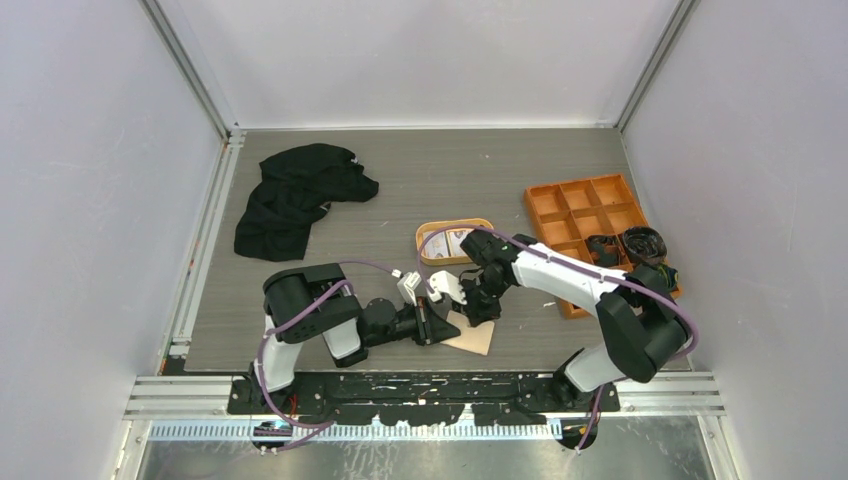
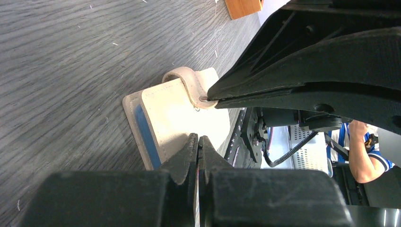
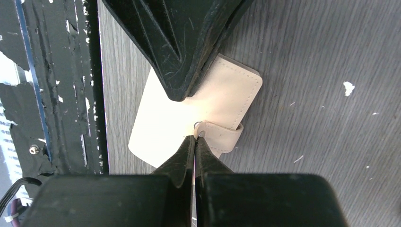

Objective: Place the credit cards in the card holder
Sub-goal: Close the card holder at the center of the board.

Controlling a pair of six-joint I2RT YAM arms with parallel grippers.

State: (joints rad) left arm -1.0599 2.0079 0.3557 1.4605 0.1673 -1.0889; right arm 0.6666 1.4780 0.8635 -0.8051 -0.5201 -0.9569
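Lying flat and folded at the near middle of the desk (image 1: 420, 170), the card holder (image 2: 182, 113) looks light, soft and leather-like. It would likely slide on the smooth wood-grain top if pushed from one side. Its snap tab (image 3: 220, 135) wraps over the far edge and seems the natural place to take hold, with the body pinned down to stop it lifting.

The left tool (image 2: 198, 139) has its fingers together, tips resting on the holder's left part. The right tool (image 3: 195, 139) is also closed, its tips at the metal snap. It may be nipping the tab's edge or only pressing there; the view does not settle it.

The credit cards (image 1: 455, 240), thin, stiff and probably slippery, appear to lie in the orange oval tray (image 1: 440, 258) just beyond. Farther right stands an orange compartmented box (image 1: 585, 215), and far left a black cloth (image 1: 300, 195). Plain pale walls close in three sides.
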